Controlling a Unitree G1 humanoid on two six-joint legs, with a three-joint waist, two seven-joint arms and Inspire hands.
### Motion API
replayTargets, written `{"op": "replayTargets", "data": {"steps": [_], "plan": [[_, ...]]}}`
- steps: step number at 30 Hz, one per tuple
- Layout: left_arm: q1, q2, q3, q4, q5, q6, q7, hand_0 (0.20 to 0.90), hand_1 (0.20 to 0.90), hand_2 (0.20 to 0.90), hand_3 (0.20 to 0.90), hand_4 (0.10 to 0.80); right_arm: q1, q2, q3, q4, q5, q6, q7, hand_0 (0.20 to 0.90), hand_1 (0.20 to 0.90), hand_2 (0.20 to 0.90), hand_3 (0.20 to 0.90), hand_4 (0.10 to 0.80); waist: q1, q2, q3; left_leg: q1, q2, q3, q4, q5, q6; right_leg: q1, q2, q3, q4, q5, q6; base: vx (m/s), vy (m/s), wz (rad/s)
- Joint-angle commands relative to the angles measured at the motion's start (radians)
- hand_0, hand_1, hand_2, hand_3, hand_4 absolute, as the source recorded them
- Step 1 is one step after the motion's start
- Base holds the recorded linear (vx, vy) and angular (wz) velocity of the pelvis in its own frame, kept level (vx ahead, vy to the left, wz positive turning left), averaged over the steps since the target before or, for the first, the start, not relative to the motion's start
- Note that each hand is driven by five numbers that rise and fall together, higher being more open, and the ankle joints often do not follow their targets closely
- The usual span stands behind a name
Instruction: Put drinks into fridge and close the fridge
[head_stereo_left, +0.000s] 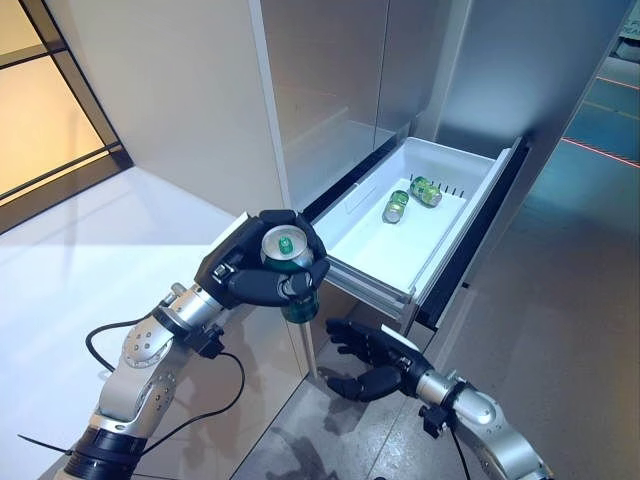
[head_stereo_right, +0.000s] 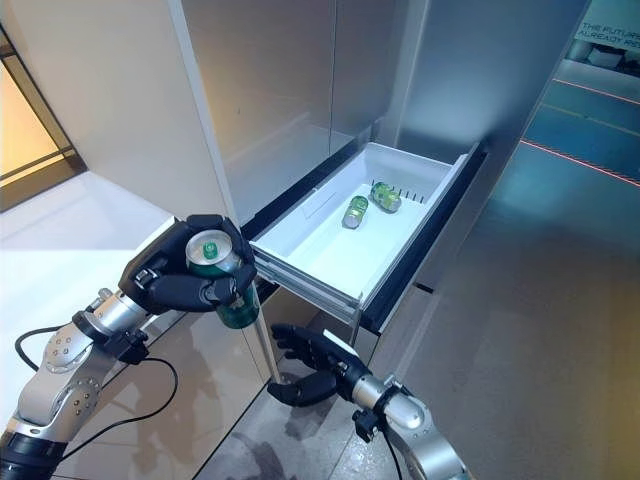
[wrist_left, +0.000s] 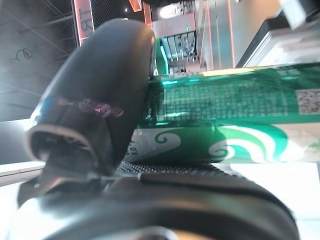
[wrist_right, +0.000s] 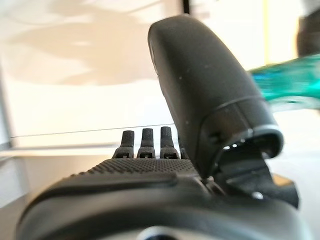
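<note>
Main risk: the green can (head_stereo_left: 288, 262) is held upright just left of the near corner of the open fridge drawer (head_stereo_left: 352, 268), not yet over the tray. If it is swung right too low, the can's base could clip the drawer's front rim and be knocked loose.

Second risk: a hard release could send it rolling into the two cans (head_stereo_left: 410, 199) already lying at the far end (both on their sides, close together).

The left hand (head_stereo_left: 262, 262) is seen wrapped round the can, fingers and thumb curled on its upper body.

The right hand (head_stereo_left: 368, 362) is seen low under the drawer's near end, fingers loosely spread, nothing held (contact with the drawer cannot be told).
</note>
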Motion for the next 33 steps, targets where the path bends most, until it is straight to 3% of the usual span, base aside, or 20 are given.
{"op": "replayTargets", "data": {"steps": [1,6,20,26,33], "plan": [[-0.116,-0.033,0.043,-0.097,-0.093,-0.166,-0.033,0.3,0.3,0.3,0.2,0.1,-0.144,0.012,-0.029,-0.159,0.155,-0.065,0.05,0.9,0.9,0.9,0.9,0.8,-0.011,0.004,-0.046,0.021,-0.029,-0.004,0.014,-0.075,0.013,-0.021,0.031,0.011,0.081,-0.077,0.028,0.0,0.0,0.0],[-0.119,-0.051,-0.001,-0.121,-0.076,-0.137,-0.04,0.3,0.3,0.3,0.2,0.1,-0.189,0.009,-0.008,-0.218,0.267,-0.013,0.033,0.9,0.9,0.9,0.9,0.8,-0.006,0.001,-0.051,0.017,-0.03,-0.003,0.017,-0.074,0.013,-0.018,0.03,0.01,0.076,-0.075,0.025,0.0,0.0,0.0],[-0.178,-0.075,-0.102,-0.117,-0.102,-0.068,-0.025,0.3,0.3,0.3,0.2,0.1,-0.281,0.029,0.089,-0.264,0.402,0.025,0.087,0.9,0.9,0.9,0.9,0.8,0.001,-0.008,-0.053,0.012,-0.033,-0.007,0.019,-0.07,0.01,-0.017,0.029,0.004,0.067,-0.066,0.024,0.0,0.0,0.0],[-0.189,-0.091,-0.132,-0.112,-0.119,-0.083,-0.007,0.3,0.3,0.3,0.2,0.1,-0.297,0.041,0.136,-0.266,0.453,0.084,0.107,0.9,0.9,0.9,0.9,0.8,0.003,-0.01,-0.055,0.013,-0.036,-0.008,0.019,-0.068,0.011,-0.015,0.03,0.003,0.067,-0.066,0.023,0.0,0.0,0.0],[-0.204,-0.11,-0.157,-0.127,-0.134,-0.11,0.009,0.3,0.3,0.3,0.2,0.1,-0.301,0.044,0.166,-0.248,0.411,0.069,0.085,0.9,0.9,0.9,0.9,0.8,0.002,-0.014,-0.055,0.012,-0.037,-0.011,0.019,-0.066,0.011,-0.018,0.03,0.003,0.068,-0.064,0.023,0.0,0.0,0.0]]}}
